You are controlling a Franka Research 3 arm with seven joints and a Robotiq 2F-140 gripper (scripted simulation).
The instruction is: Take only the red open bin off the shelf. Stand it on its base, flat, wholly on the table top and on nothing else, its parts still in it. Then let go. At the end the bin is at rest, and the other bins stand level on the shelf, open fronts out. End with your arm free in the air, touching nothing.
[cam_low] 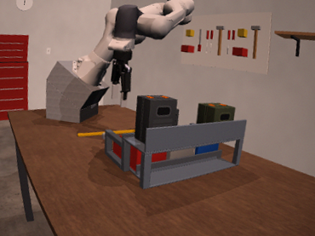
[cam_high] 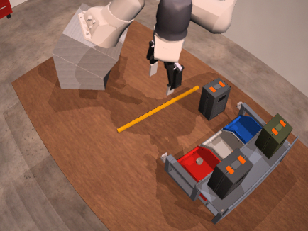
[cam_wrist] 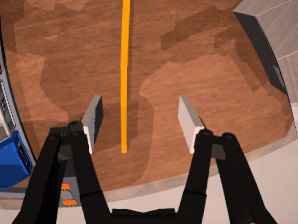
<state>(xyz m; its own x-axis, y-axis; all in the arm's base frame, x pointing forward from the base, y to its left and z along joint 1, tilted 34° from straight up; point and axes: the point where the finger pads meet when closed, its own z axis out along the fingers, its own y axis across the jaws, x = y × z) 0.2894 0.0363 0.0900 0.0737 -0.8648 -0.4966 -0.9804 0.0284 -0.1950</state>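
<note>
The red open bin [cam_high: 191, 166] [cam_low: 135, 160] sits in the grey shelf [cam_high: 257, 177] [cam_low: 196, 137], at the end of the row nearest the exterior view's left side. A small grey round part [cam_high: 199, 161] lies in it. Beside it in the row are a whitish bin [cam_high: 221, 142] [cam_wrist: 6, 111] and a blue bin [cam_high: 244, 128] [cam_low: 207, 149] [cam_wrist: 11, 166], open fronts toward the robot side. My gripper [cam_high: 161, 81] [cam_low: 118, 96] [cam_wrist: 140, 106] is open, with nothing between its fingers. It hangs above the table, well away from the red bin. The red bin's underside is hidden.
A yellow bar [cam_high: 160, 108] [cam_low: 106, 134] [cam_wrist: 124, 75] lies on the table before the shelf. A dark case [cam_high: 213, 100] stands near the blue bin. Another dark case [cam_high: 226, 180] [cam_low: 156, 120] and a green case [cam_high: 272, 138] [cam_low: 215, 114] stand on the shelf's top.
</note>
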